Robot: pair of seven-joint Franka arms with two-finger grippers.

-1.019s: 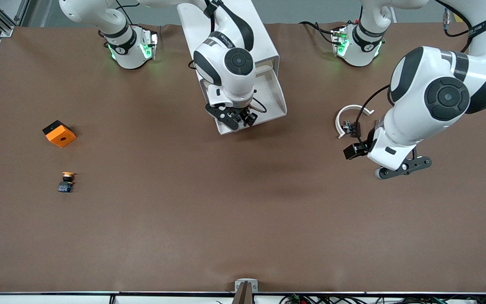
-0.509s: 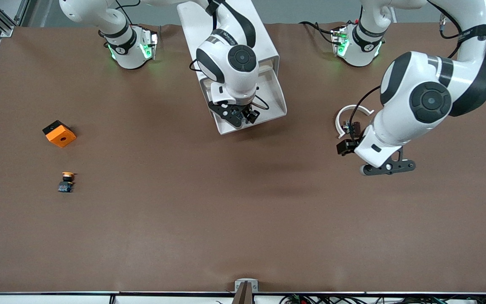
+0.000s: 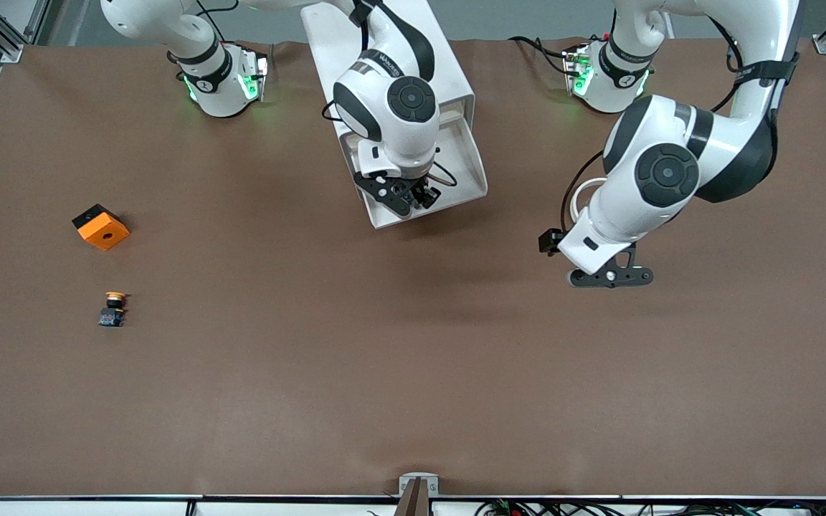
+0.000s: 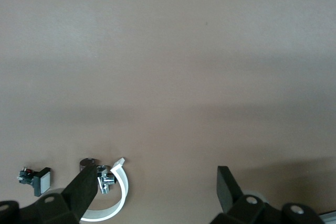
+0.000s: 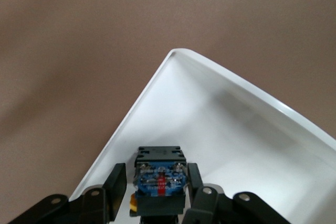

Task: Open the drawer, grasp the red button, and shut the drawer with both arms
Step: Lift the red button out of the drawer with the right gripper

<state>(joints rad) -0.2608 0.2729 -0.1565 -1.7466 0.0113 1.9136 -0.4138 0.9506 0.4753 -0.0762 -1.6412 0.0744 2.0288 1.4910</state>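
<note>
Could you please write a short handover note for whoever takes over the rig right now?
Left gripper: open, over bare table toward the left arm's end.
Right gripper: down in the pulled-out shallow white drawer, around the black-bodied push button.
Done: drawer open.
Left: lift the button out, then push the drawer back into the tall white cabinet.

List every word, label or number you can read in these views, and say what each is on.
Black band on the right arm: white lettering, too small to read.
Band on the left arm's base: lettering, too blurred to read.
Button between the right gripper's fingers, in the drawer: blue label, print unreadable.
Left gripper: no text.
Nothing legible anywhere.
</note>
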